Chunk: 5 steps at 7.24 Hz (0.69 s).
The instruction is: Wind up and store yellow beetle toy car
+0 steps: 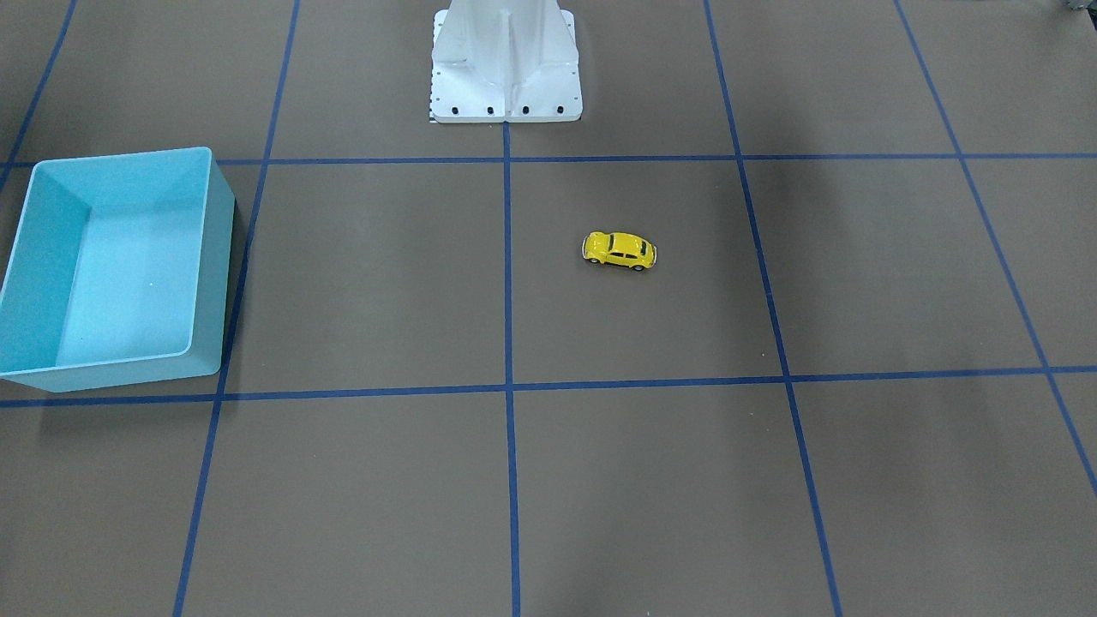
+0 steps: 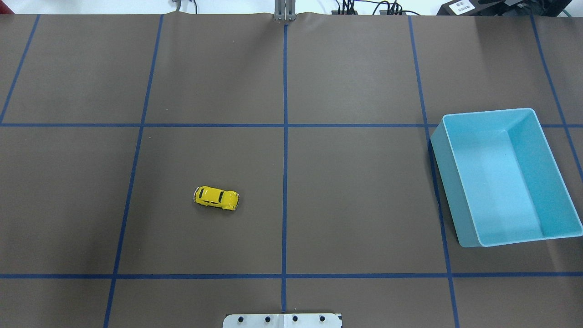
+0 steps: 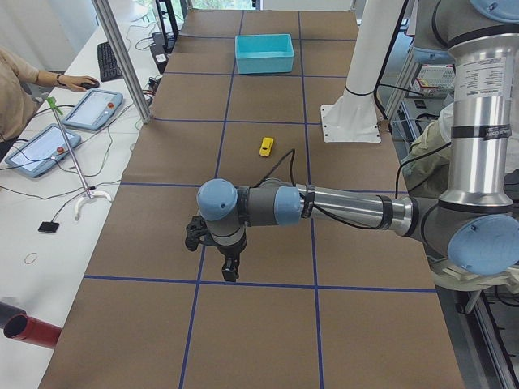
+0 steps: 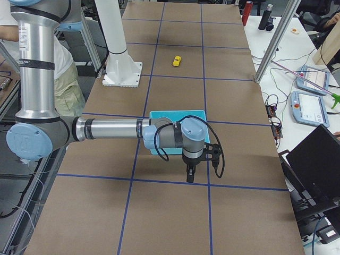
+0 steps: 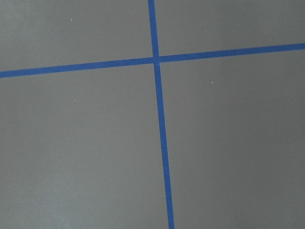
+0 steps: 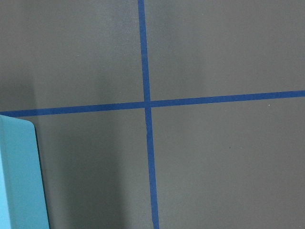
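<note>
Seen from the table's left end, the left arm is nearest. The left end effector [image 3: 230, 272] hangs pointing down well above the brown table [image 3: 268, 324], close to a line of blue tape [image 3: 268, 285]. I cannot tell from this view whether its fingers are apart or together. Its wrist camera shows only table and a tape crossing. Beyond it, the yellow beetle toy car [image 3: 267, 146] stands on its wheels mid-table, near the white robot pedestal [image 3: 351, 121] and well apart from both arms. Farthest lies the light blue bin [image 3: 264, 61].

From the right end the order reverses. The right end effector [image 4: 189, 176] hangs nearest, just beside the bin's near side, and its opening cannot be judged either. Its wrist camera catches one corner of the bin. The arms show only in these two side views. The overhead and front-facing views show the car alone inside a taped square on the robot's left half, with the bin well apart on the right.
</note>
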### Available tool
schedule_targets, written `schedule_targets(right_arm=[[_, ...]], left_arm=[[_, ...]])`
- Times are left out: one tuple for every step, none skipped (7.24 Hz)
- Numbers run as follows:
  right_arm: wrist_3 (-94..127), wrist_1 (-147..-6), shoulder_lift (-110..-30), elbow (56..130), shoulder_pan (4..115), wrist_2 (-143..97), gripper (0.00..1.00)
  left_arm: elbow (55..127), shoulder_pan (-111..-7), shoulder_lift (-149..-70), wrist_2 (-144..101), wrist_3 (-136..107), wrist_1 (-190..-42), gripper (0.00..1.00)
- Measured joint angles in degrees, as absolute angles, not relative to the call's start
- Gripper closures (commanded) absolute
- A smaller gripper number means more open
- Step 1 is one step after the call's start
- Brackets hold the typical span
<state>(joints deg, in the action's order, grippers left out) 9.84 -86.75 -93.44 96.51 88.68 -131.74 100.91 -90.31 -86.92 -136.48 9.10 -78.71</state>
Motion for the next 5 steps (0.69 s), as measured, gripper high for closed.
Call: schedule_targets(right_arm=[[9.85,-86.75,-93.51,96.56,88.68,-131.75,0.0],[9.83,-86.75,-93.61,96.58,88.69,-131.77,0.0],[9.79,-86.75,-93.73,96.58,88.7,-131.78,0.0],[9.77,-86.75,-93.81,96.58,88.7,-131.77,0.0],[9.76,-86.75,-93.84,96.54,88.7,-131.77,0.0]], left_arm=[[101.4,-90.34,-87.03,-136.44,9.21,-78.82,0.0],[101.75,-90.29,-87.35,-136.19,9.25,-78.92,0.0],[102.0,-90.14,-87.6,-135.97,9.26,-79.05,0.0],[102.14,-90.0,-87.67,-135.91,9.29,-79.13,0.0],[102.31,-90.02,-87.68,-135.88,9.31,-79.13,0.0]])
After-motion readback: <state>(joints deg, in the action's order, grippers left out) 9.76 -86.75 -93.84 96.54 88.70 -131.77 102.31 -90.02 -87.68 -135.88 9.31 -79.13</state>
